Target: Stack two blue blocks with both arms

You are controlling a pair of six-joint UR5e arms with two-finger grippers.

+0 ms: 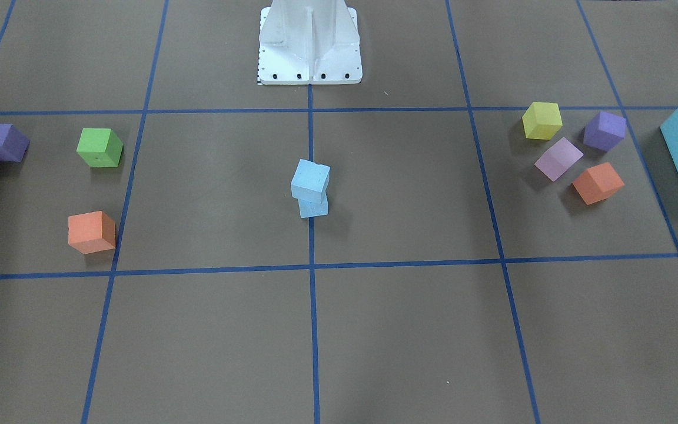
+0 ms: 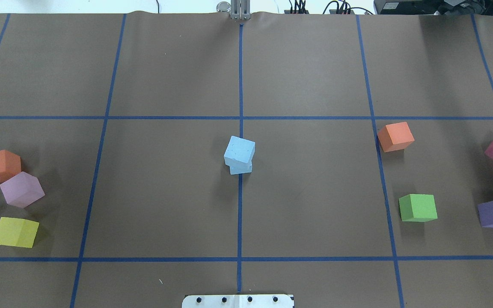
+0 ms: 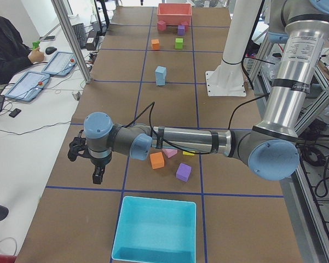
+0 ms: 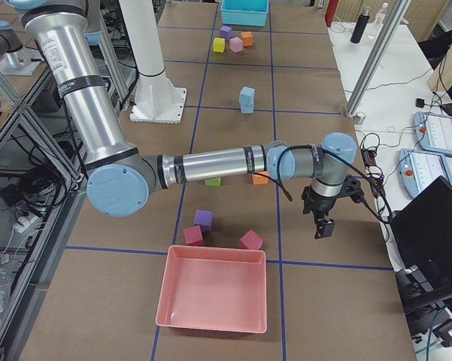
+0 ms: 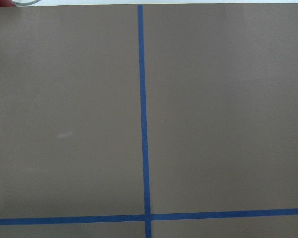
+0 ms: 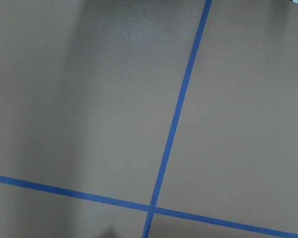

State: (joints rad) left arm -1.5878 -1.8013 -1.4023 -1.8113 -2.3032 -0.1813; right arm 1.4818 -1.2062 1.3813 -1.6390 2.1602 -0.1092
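**Left gripper** (image 3: 98, 175): carried by the left arm (image 3: 186, 142), which is stretched towards the operators' edge of the table (image 2: 315, 64), near its left end. It is hung fingers-down above the brown paper, and nothing is seen in it. It shows in the side view only, and the jaws are wide open. Only paper and blue tape lines (image 5: 143, 124) are shown by its wrist camera.

**Right gripper** (image 4: 323, 226): mirrored by the right arm (image 4: 210, 164) at the operators' edge, near the right end. It is likewise pointed down and apparently empty, and its jaws are wide open.

**Upper blue block** (image 1: 310, 179): set on the lower blue block (image 1: 313, 207) at the table's middle, on the centre tape line and well apart from every edge. It is turned slightly against the lower block, with some overhang. The stack is judged complete.

**Handling, judged:** the foam is taken to be light, soft and yielding, and not slippery. A hold is best taken across two opposite flat side faces at mid-height, with a gentle squeeze. A corner grip or a sideways nudge could topple the offset stack.

**Surrounds:** a yellow cube (image 1: 542, 120) and others are grouped by the turquoise box (image 3: 156, 230) at the left end. A green cube (image 1: 99, 147) and others are grouped by the pink tray (image 4: 214, 297) at the right end.
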